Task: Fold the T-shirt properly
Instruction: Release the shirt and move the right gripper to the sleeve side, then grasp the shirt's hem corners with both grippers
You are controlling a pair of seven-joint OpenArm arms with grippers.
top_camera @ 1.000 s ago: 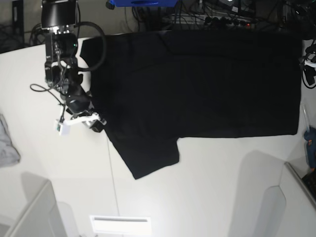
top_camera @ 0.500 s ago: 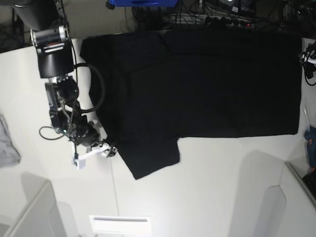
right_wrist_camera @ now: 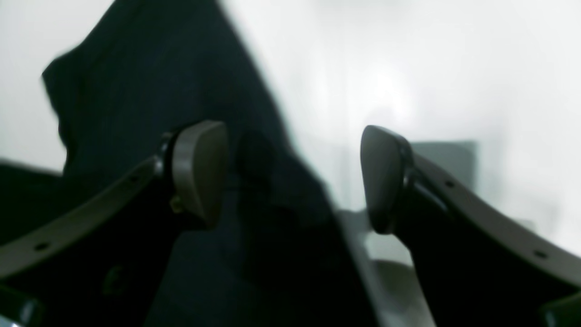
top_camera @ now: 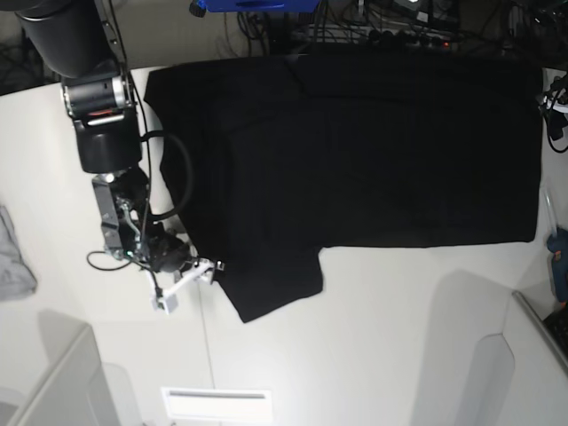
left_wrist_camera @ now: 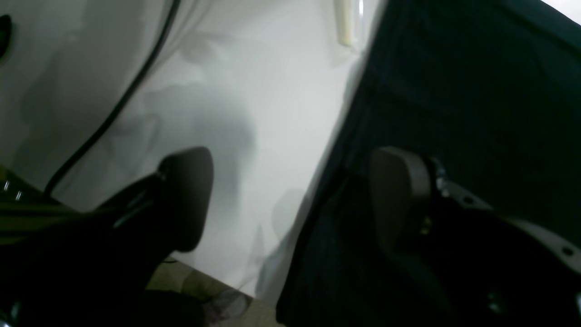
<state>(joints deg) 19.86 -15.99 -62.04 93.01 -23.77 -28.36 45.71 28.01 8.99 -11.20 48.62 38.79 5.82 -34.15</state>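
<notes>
The black T-shirt (top_camera: 355, 151) lies spread flat on the white table (top_camera: 373, 337), plain side up, with one sleeve pointing to the front left. My right gripper (top_camera: 214, 267) is open at that sleeve's left edge. In the right wrist view it (right_wrist_camera: 292, 175) straddles the sleeve's edge (right_wrist_camera: 150, 81), cloth under the left finger, table under the right; the view is blurred. My left gripper (left_wrist_camera: 290, 200) is open well above another straight edge of the shirt (left_wrist_camera: 454, 91), near the table's edge. It shows partly at the right edge of the base view.
A small light grey cloth (top_camera: 13, 257) lies at the table's left edge. Cables and a blue object (top_camera: 248, 4) sit behind the table. A white slotted panel (top_camera: 216, 404) is at the front. A thin black cable (left_wrist_camera: 113, 109) crosses the table in the left wrist view.
My right arm has moved toward the front along the shirt's left side. Its gripper has come from beside the shirt body to the sleeve's edge. The shirt has not moved.
</notes>
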